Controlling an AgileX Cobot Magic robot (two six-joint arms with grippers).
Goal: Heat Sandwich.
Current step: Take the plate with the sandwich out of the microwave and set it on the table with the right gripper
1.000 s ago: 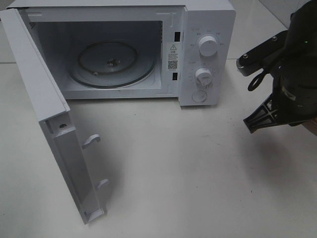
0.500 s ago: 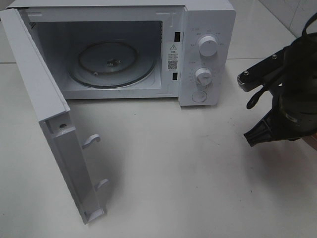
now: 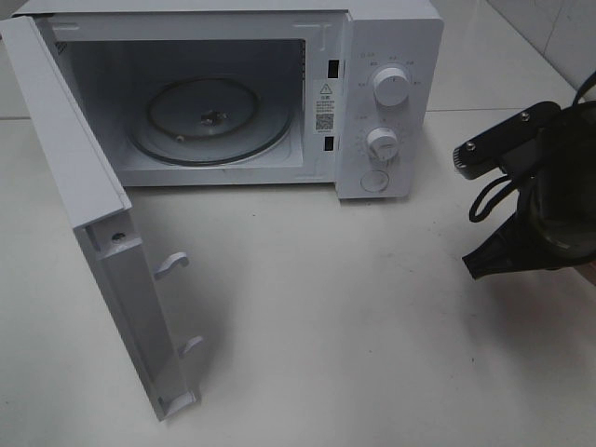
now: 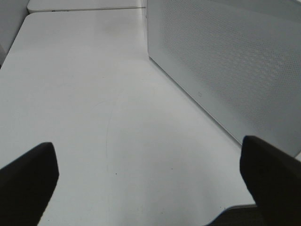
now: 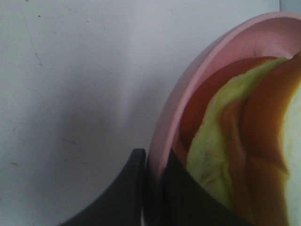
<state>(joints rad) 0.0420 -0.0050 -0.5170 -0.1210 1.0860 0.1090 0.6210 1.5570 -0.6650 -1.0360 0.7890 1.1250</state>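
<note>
My right arm point(image 3: 549, 200) looks matte black and bulky, a flat bracket with small silver screws on top, a thin black cable looping beside it. The left gripper point(image 4: 150, 188) shows two blunt, dark fingers point(image 4: 26, 181).

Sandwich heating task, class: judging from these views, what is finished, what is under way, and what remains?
Done: the microwave door stands wide open and the glass turntable is bare. In hand: the right gripper is shut on the rim of the pink plate carrying the sandwich, off to the microwave's right. The left gripper is open and holds nothing. Left: place the plate inside, shut the door, start heating.
</note>
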